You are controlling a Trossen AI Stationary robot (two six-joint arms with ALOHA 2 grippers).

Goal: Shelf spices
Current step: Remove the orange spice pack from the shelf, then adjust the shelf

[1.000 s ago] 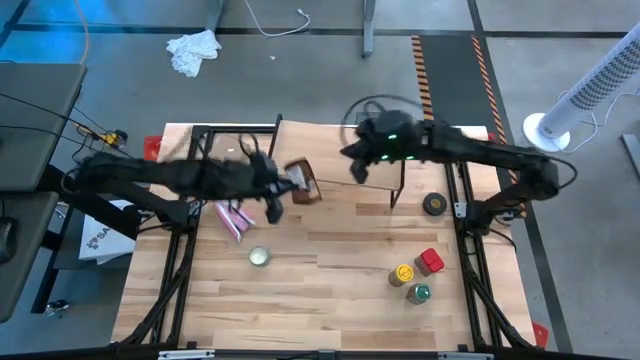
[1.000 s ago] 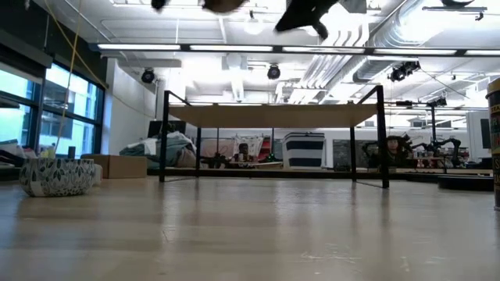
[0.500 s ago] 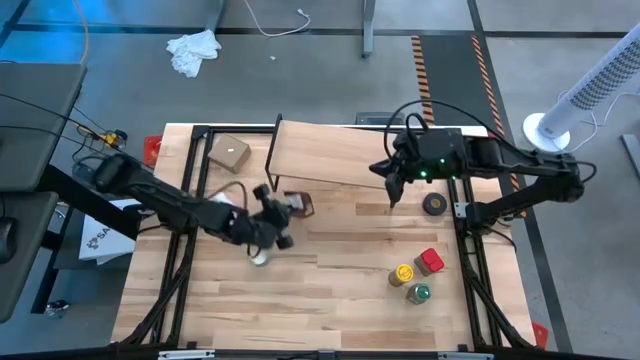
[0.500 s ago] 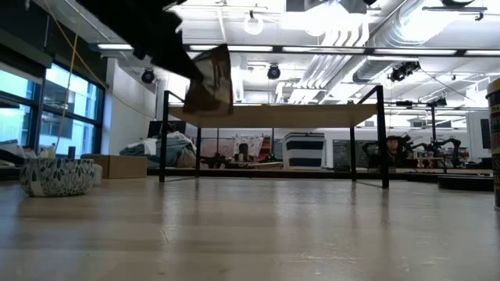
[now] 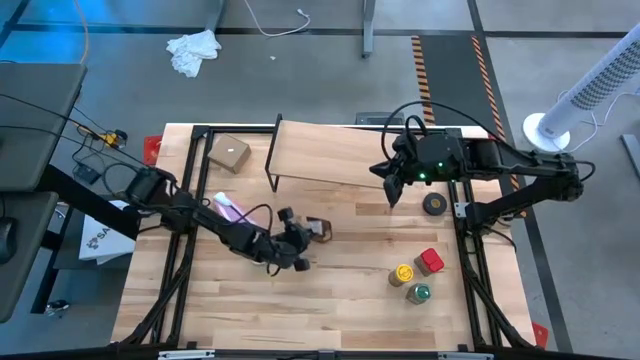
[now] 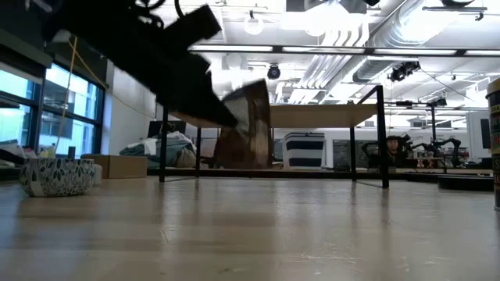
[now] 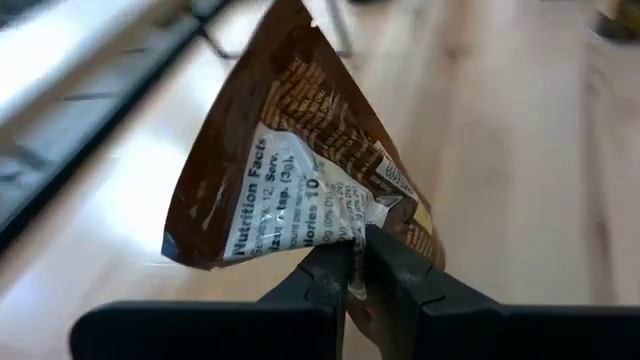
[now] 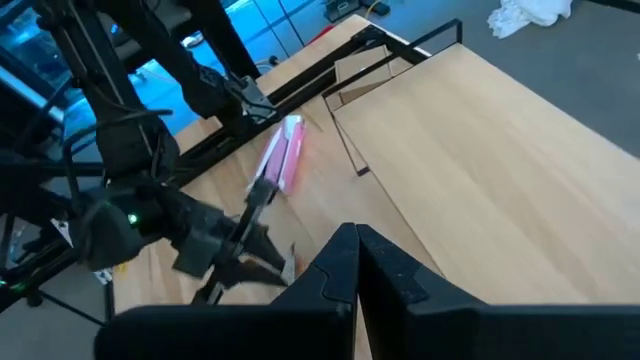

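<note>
My left gripper (image 5: 300, 240) is over the middle of the table, shut on the flat brown printed packet (image 5: 318, 229), which also shows in the low view (image 6: 248, 133). The shelf (image 5: 330, 155), a light board on thin black legs, stands at the far side. My right gripper (image 5: 390, 192) is shut and empty, above the shelf's right front corner. The yellow-lidded jar (image 5: 402, 273), green-lidded jar (image 5: 419, 293) and red container (image 5: 430, 261) stand together on the table near its right near corner. My left gripper pinches the brown packet between its two fingers at one edge (image 7: 352, 232), beside the white nutrition label. The fingers come from the table's left, slanting down. The packet sticks out beyond the fingertips toward the right and is lifted clear of the table.
A pink packet (image 5: 228, 208) lies just beyond my left arm. A small cardboard box (image 5: 230, 152) sits beside the shelf's left end, and a dark round object (image 5: 434, 204) lies near the right edge. A pale patterned round container (image 6: 58, 176) shows at the left in the low view.
My left gripper has carried the brown packet from the shelf's left front toward the near edge and the right, and lower. My right gripper moved right along the shelf's front, then held still.
</note>
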